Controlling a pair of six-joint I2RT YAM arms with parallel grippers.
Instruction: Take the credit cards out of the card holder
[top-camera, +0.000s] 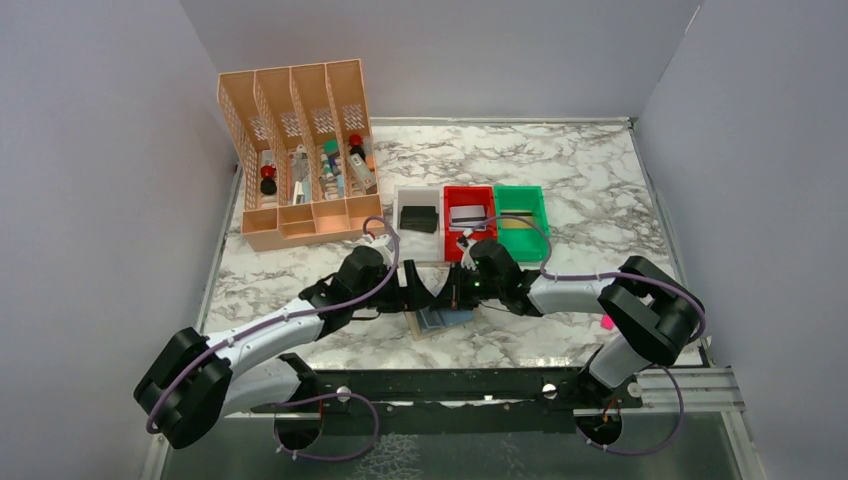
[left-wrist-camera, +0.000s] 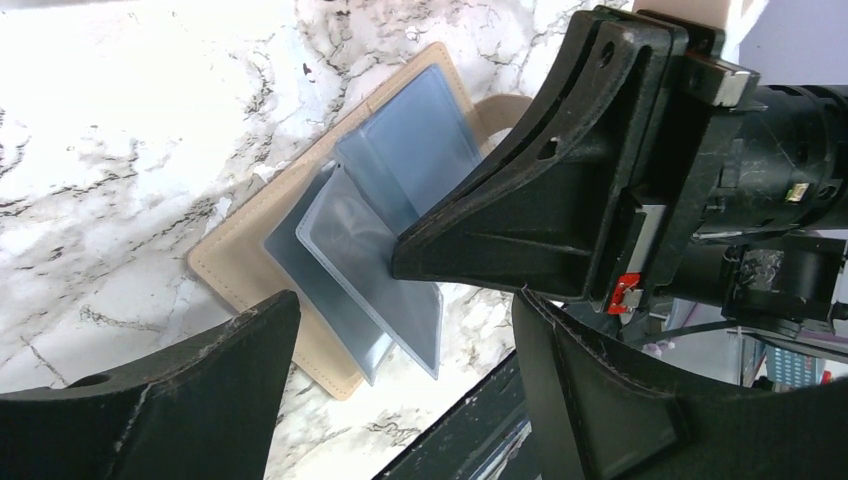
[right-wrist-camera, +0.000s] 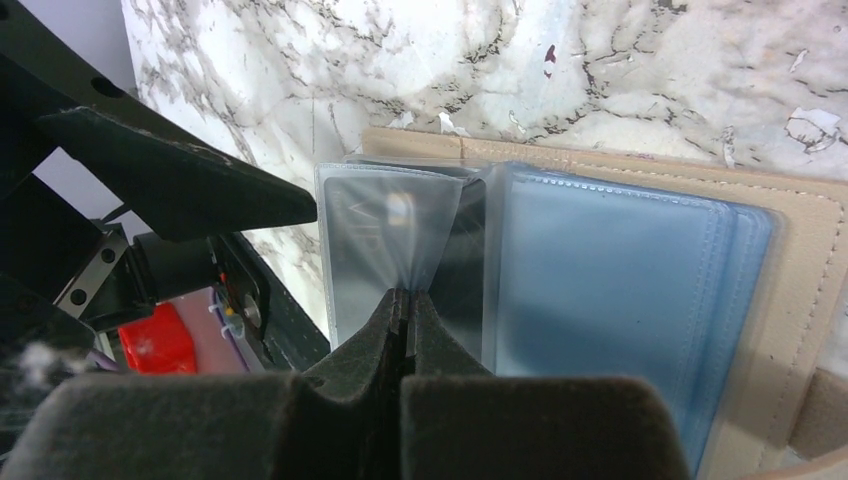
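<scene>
Card holder (right-wrist-camera: 640, 270), near worktop (top-camera: 580, 170) edge, largely hidden overhead by arms (top-camera: 270, 335). Right gripper (right-wrist-camera: 405, 312) pinches its sleeve (right-wrist-camera: 385, 225); left gripper (left-wrist-camera: 405, 305) spread.

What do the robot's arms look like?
The left arm and right arm are white tubes joined by chunky black joints. A thin purple cable loops along each one. The left gripper and right gripper have black wedge-shaped fingers with rough faces.
</scene>
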